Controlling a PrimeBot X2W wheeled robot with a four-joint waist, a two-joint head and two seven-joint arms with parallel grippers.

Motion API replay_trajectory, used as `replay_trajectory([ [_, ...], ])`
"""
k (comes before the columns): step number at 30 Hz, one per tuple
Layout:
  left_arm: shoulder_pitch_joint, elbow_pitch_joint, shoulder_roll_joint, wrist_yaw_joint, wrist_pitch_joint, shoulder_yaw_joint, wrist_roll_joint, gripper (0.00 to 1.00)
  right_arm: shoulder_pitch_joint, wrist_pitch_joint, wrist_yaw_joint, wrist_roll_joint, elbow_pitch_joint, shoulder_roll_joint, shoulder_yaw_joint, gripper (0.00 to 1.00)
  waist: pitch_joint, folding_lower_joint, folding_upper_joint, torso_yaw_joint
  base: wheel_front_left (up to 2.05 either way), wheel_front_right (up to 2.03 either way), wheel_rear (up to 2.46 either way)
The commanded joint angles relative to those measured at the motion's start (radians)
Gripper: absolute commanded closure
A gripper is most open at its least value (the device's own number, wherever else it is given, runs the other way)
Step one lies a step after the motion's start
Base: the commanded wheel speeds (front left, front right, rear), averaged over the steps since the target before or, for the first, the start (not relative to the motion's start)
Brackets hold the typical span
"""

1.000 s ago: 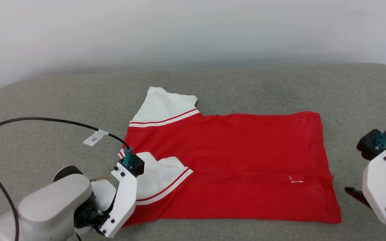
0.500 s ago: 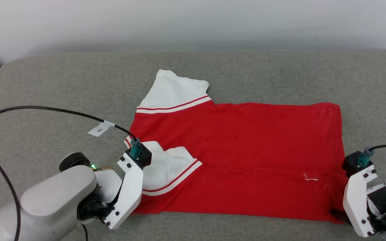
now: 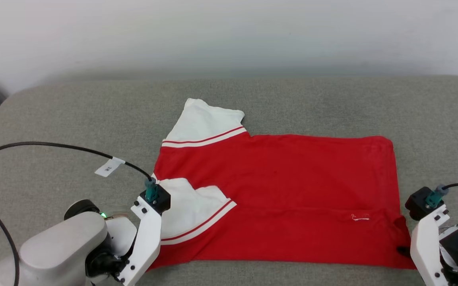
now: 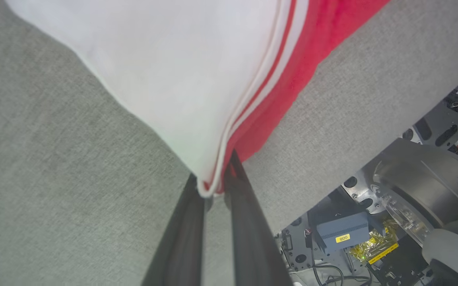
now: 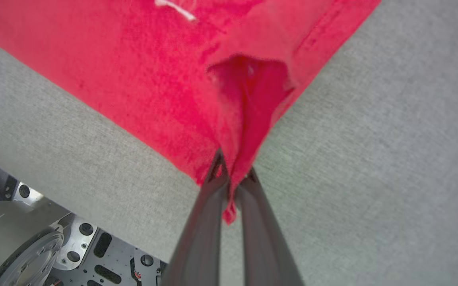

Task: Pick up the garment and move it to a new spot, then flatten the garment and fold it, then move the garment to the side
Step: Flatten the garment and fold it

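Note:
The garment (image 3: pixel 284 190) is a red T-shirt with white sleeves, lying spread on the grey cushion with its hem to the right. One sleeve (image 3: pixel 209 123) points away; the other sleeve (image 3: pixel 189 206) lies folded onto the red body. My left gripper (image 4: pixel 213 180) is shut on the near sleeve's striped seam edge (image 4: pixel 253 103). My right gripper (image 5: pixel 233 167) is shut on the near hem corner, where the red fabric (image 5: pixel 249 91) puckers into a fold. A small white thread mark (image 3: pixel 360 217) sits close to that corner.
The grey cushioned surface (image 3: pixel 74 119) stretches wide on all sides of the shirt, with a pale wall (image 3: pixel 229 31) behind. A black cable with a white tag (image 3: pixel 109 167) arcs over the left side. My own base (image 4: pixel 412 190) sits below the front edge.
My right arm came in from the right to the hem's near corner, and its fingers closed on the fabric. The left gripper kept its hold. The head camera shifted.

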Motion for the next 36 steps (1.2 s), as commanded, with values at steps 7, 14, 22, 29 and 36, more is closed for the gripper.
replay_trajectory([
  [7, 0.069, -0.046, 0.045, -0.001, 0.009, 0.001, -0.024, 1.00, 0.051, -0.001, -0.001, 0.046, -0.100, -0.107, 0.003, 1.00, -0.074, 0.0000, 0.0000, -0.013, 0.00, 0.00, 0.00],
  [14, 0.142, -0.083, 0.071, 0.000, 0.018, 0.001, -0.032, 1.00, 0.114, 0.026, -0.001, 0.081, -0.117, -0.130, -0.017, 1.00, -0.081, 0.0000, 0.0000, -0.017, 0.00, 0.00, 0.00],
  [22, 0.139, -0.039, 0.045, -0.001, -0.055, 0.002, 0.004, 0.00, 0.149, 0.009, -0.001, 0.068, -0.051, -0.065, -0.053, 0.00, -0.076, 0.0000, 0.0000, -0.006, 0.00, 0.00, 0.00],
  [29, 0.077, -0.069, 0.096, -0.001, -0.141, 0.034, 0.025, 0.00, 0.165, -0.233, -0.001, -0.035, -0.051, -0.046, -0.195, 0.00, -0.116, 0.0000, 0.0000, 0.000, 0.00, 0.00, 0.00],
  [36, -0.009, 0.015, 0.072, 0.057, -0.360, 0.108, 0.157, 0.00, 0.221, -0.558, -0.001, -0.196, -0.059, 0.097, -0.458, 0.00, -0.121, 0.0000, 0.0000, -0.026, 0.00, 0.00, 0.00],
])
